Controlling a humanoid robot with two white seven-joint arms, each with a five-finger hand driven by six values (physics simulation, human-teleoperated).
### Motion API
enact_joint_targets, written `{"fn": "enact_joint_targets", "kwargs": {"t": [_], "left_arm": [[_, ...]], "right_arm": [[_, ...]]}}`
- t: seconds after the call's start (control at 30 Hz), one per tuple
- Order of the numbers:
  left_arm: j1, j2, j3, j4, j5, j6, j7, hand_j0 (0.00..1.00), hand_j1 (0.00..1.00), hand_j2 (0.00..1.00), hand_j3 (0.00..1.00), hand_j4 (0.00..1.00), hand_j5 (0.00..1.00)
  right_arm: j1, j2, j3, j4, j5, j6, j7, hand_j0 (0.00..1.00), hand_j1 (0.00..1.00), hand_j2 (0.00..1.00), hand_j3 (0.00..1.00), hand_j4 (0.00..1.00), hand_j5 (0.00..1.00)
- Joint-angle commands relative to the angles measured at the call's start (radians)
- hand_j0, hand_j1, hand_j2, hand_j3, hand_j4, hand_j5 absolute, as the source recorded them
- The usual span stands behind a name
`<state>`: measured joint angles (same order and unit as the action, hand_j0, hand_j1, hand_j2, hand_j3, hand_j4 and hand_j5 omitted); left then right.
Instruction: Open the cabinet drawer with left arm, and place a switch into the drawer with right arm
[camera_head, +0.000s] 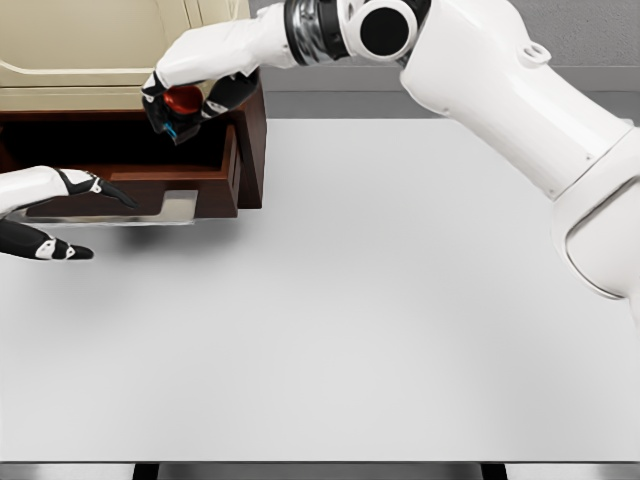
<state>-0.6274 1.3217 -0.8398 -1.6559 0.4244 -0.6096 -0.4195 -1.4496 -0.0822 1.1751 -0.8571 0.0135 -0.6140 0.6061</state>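
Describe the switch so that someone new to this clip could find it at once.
Start at the brown cabinet at the table's far left corner, its drawer pulled open. Above the drawer, the right hand grips the switch: small, dark, with a red round part, the only red thing there.

Right robot hand (190, 85) curled closed, arm outstretched; left robot hand (55, 215) fingers spread.

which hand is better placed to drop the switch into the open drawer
Right. The right hand already grips the switch above the open drawer; the left hand is open, holding nothing, beside the drawer front.
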Motion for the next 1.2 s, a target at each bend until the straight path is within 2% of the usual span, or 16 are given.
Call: {"fn": "enact_joint_targets", "kwargs": {"t": [0.0,0.03,0.13,0.43,0.53,0.73,0.9,0.93,0.97,1.07,1.13,1.17], "left_arm": [[0.0,0.005,0.002,-0.004,0.01,-0.001,-0.001,0.76,0.76,0.76,0.76,0.76,0.76],[0.0,0.013,0.002,-0.004,0.013,-0.001,-0.001,0.75,0.75,0.75,0.75,0.75,0.75],[0.002,0.03,0.002,-0.015,0.013,-0.001,-0.002,0.73,0.73,0.73,0.73,0.73,0.73],[0.005,0.086,0.004,-0.044,0.014,-0.001,-0.002,0.72,0.72,0.72,0.72,0.72,0.72],[0.005,0.086,0.004,-0.044,0.013,-0.001,-0.002,0.72,0.72,0.72,0.72,0.72,0.72],[0.005,0.093,0.005,-0.067,0.013,-0.001,-0.004,0.7,0.7,0.7,0.7,0.7,0.7],[0.02,0.093,0.041,-0.107,0.007,-0.001,-0.01,0.7,0.7,0.7,0.7,0.7,0.7],[0.026,0.088,0.048,-0.107,0.008,-0.001,-0.009,0.7,0.7,0.7,0.7,0.7,0.7],[0.026,0.088,0.048,-0.107,0.008,-0.001,-0.01,0.7,0.7,0.7,0.7,0.7,0.7],[0.028,0.086,0.067,-0.107,0.01,-0.001,-0.009,0.7,0.7,0.7,0.7,0.7,0.7],[0.028,0.093,0.076,-0.107,0.008,-0.001,-0.009,0.71,0.71,0.71,0.71,0.71,0.71],[0.028,0.091,0.088,-0.107,0.008,-0.001,-0.009,0.74,0.74,0.74,0.74,0.74,0.74]], "right_arm": [[0.0,0.006,-0.015,0.001,0.013,0.003,0.0,0.57,0.57,0.57,0.57,0.57,0.57],[0.0,0.007,-0.015,0.003,0.014,0.003,0.0,0.59,0.59,0.59,0.59,0.59,0.59],[0.002,0.012,-0.02,0.003,0.023,0.003,0.005,0.73,0.73,0.73,0.73,0.73,0.73],[0.005,0.019,-0.023,0.02,0.023,0.003,0.005,0.73,0.73,0.73,0.73,0.73,0.73],[0.029,0.035,-0.109,0.02,0.08,0.003,0.005,0.73,0.73,0.73,0.73,0.73,0.73],[0.028,0.056,-0.112,0.021,0.088,0.003,0.005,0.73,0.73,0.73,0.73,0.73,0.73],[0.029,0.055,-0.129,0.01,0.088,0.003,0.005,0.73,0.73,0.73,0.73,0.73,0.73],[0.031,0.05,-0.132,-0.014,0.088,0.003,0.005,0.73,0.73,0.73,0.73,0.73,0.73],[0.032,0.033,-0.15,-0.086,0.085,0.003,0.005,0.73,0.73,0.73,0.73,0.73,0.73],[0.055,-0.16,-0.169,-0.43,0.057,0.003,0.005,0.73,0.73,0.73,0.73,0.73,0.73],[0.067,-0.343,-0.152,-0.6,-0.032,0.003,0.005,0.75,0.75,0.75,0.75,0.75,0.75],[0.094,-0.419,-0.152,-0.642,-0.049,0.003,0.005,0.79,0.79,0.79,0.79,0.79,0.79]]}}
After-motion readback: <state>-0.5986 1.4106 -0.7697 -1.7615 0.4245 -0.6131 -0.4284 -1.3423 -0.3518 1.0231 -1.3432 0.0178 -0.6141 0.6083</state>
